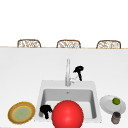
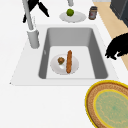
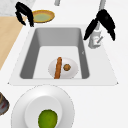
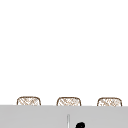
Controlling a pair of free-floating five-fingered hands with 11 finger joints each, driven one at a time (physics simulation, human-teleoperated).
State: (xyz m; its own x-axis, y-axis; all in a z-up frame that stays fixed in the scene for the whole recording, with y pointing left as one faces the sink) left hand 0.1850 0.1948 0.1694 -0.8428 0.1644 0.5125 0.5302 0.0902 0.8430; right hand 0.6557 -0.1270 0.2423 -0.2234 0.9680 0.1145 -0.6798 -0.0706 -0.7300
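The right hand (image 1: 79, 70) hangs just beside the faucet (image 1: 67, 72), on its right, level with the upper stretch of the spout. From the right side view its fingers (image 3: 110, 27) spread downward in a loose straddle over the faucet's side lever (image 3: 99, 40), thumb on one side, the rest on the other; whether they actually touch it I cannot tell, and they are not clamped round anything.

Down at the front left corner of the sink (image 1: 95, 100), well apart from the faucet, there's the left hand (image 1: 45, 110), hovering over the rim with its fingers hanging curled downward, nothing in them.

Inside the basin, straight out in front of the faucet, a white plate (image 2: 55, 67) lies flat on the floor with a long sausage (image 2: 69, 61) and a small brown ball of food (image 2: 61, 60) on it, side by side.

A red ball (image 1: 67, 114) sits in front of the sink in the front view.

Left of the faucet, past the sink's edge, a yellow-rimmed plate (image 1: 22, 112) rests on the counter. To the right, a white dish (image 1: 107, 105) carries a lime (image 1: 116, 101), with a dark jar (image 1: 116, 117) just beside it.
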